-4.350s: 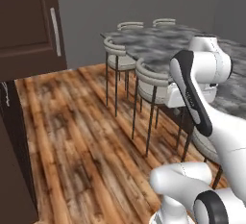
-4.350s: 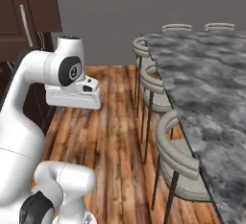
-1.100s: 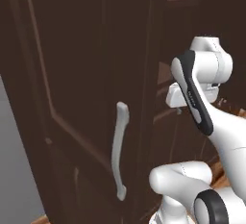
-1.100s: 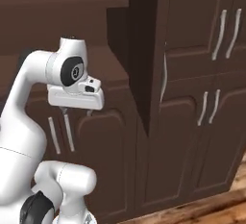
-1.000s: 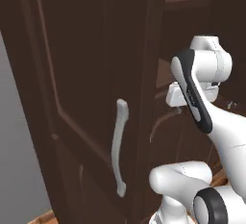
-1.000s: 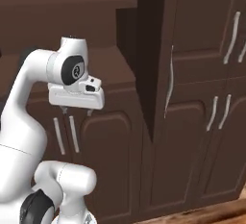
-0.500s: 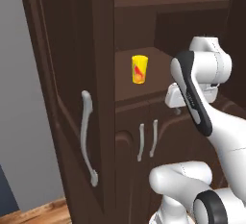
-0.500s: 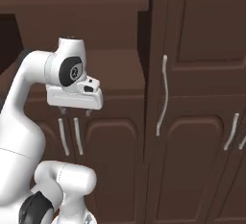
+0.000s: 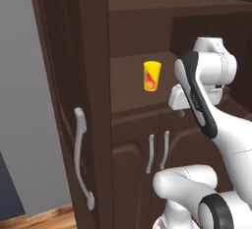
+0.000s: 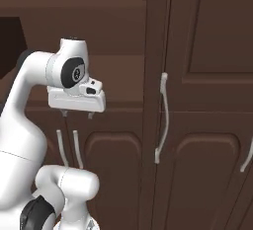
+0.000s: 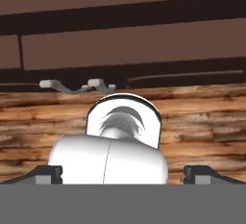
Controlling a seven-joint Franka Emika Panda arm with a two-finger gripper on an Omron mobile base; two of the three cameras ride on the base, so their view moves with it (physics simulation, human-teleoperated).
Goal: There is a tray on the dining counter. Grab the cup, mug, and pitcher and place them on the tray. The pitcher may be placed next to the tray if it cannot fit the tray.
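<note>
A: Where is the cup sitting?
B: Upright on the dark wooden cabinet shelf, its red flame mark facing out, left of the gripper.
A: And the claw?
B: Its fingertips are standing spread wide in the hand view, pinching nothing, looking down at plank flooring and curved grey handles.

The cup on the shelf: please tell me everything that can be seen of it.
The cup is a small yellow tumbler without a handle, slightly wider at the rim than at the base, with a red-orange flame-like mark on its side. It looks smooth, like plastic or glazed ceramic. It stands upright on the dark wooden shelf of the cabinet, above two small doors with pale handles. Nothing else touches it; the hand hangs open to its right, apart from it.
</note>
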